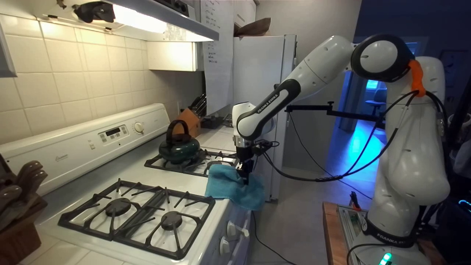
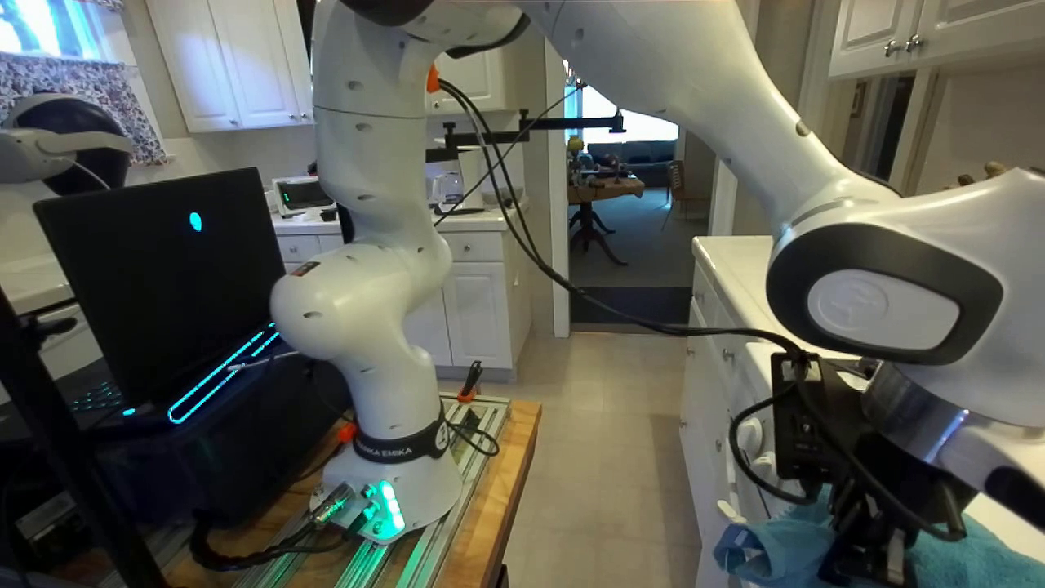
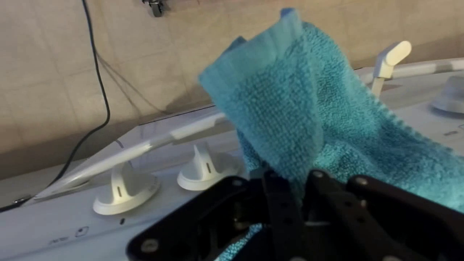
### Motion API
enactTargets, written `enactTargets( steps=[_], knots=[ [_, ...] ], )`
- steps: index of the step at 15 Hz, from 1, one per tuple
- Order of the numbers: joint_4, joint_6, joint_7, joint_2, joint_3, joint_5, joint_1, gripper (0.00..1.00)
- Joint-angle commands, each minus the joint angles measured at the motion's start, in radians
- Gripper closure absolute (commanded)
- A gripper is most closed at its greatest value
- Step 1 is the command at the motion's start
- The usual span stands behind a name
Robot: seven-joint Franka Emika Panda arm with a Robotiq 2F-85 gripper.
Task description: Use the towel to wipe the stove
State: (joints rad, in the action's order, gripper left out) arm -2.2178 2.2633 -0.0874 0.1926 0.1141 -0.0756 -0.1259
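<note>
At the front edge of the stove (image 1: 180,181): the blue-green towel (image 1: 225,184), partly over the white top between the two sets of burner grates (image 1: 138,216), its outer part hanging past the edge
Gripper (image 3: 293,176): pointing down, the towel spreading to either side of it in both exterior views
Fingers (image 3: 279,210): almost together, pinching a fold of the towel; in the wrist view a hemmed end stands out beyond the tips
Knobs (image 3: 127,190): on the stove's front, two to one side of the towel and one to the other in the wrist view
Kettle (image 1: 179,149): dark green, upright on the far grates, near a wooden knife block (image 1: 194,123)
Hood lamp (image 1: 141,20): lit, above the stove
</note>
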Motion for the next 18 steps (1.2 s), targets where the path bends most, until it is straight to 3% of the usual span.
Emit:
enactTargets(
  steps=[1,11,18],
  knots=[
    [-0.027,0.024,0.023,-0.027,0.027,-0.005,-0.029,0.98],
    [0.000,0.142,0.057,0.004,0.079,-0.010,-0.084,0.98],
    [-0.006,0.181,0.036,-0.017,0.105,-0.168,-0.158,0.98]
  ],
)
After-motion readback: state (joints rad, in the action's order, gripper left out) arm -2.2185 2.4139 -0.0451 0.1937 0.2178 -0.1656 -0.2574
